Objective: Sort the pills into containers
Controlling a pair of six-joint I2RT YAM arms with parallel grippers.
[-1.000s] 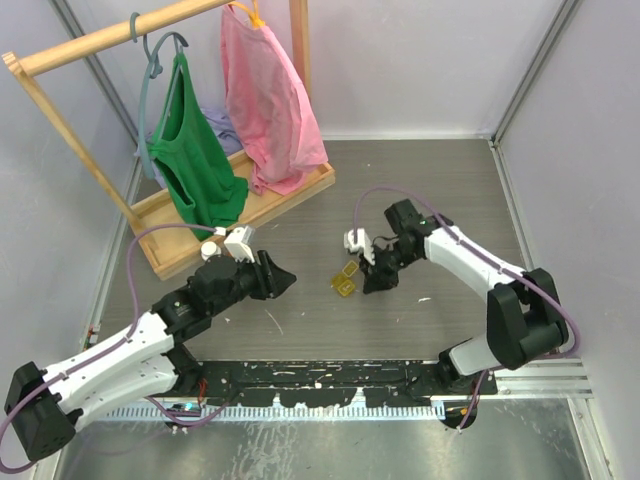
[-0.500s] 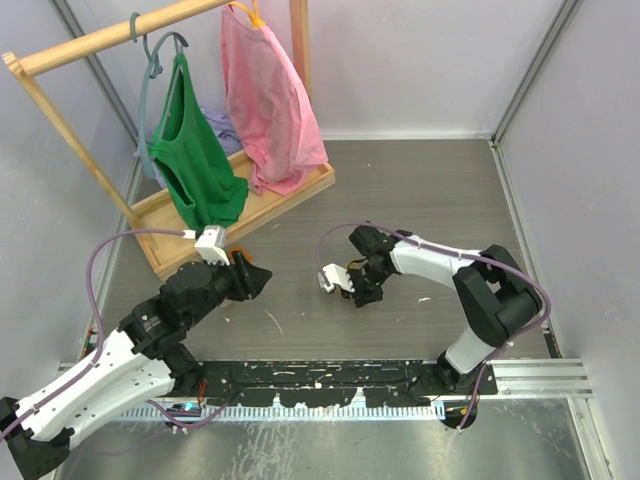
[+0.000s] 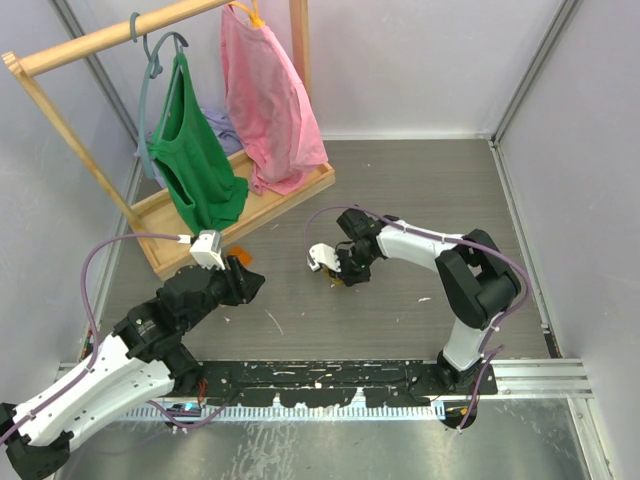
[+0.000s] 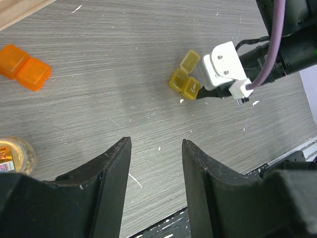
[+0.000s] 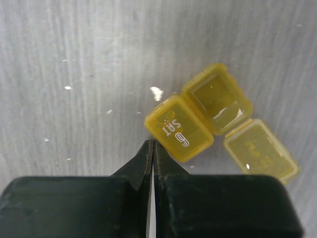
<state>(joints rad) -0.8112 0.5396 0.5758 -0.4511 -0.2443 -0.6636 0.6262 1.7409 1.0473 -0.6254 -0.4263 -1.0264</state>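
Note:
The containers are a small translucent yellow pill box (image 5: 181,128) lying on the grey table. Its near cell is closed and marked SAT. The far cell (image 5: 216,98) stands open and looks empty, with its lid (image 5: 260,150) flapped out to the right. My right gripper (image 5: 152,143) is shut, its tips down at the table and touching the near edge of the closed cell. In the left wrist view the pill box (image 4: 184,79) lies ahead to the right. My left gripper (image 4: 156,141) hangs open above bare table, holding nothing. I can make out no pills.
An orange two-cell box (image 4: 25,68) lies at the left, and a small labelled bottle (image 4: 12,153) stands by my left finger. A wooden clothes rack (image 3: 250,215) with green and pink garments fills the back left. White specks dot the table.
My right gripper has come down to the table and shut, ending at the yellow pill box. My left arm has drawn back a little to the left.

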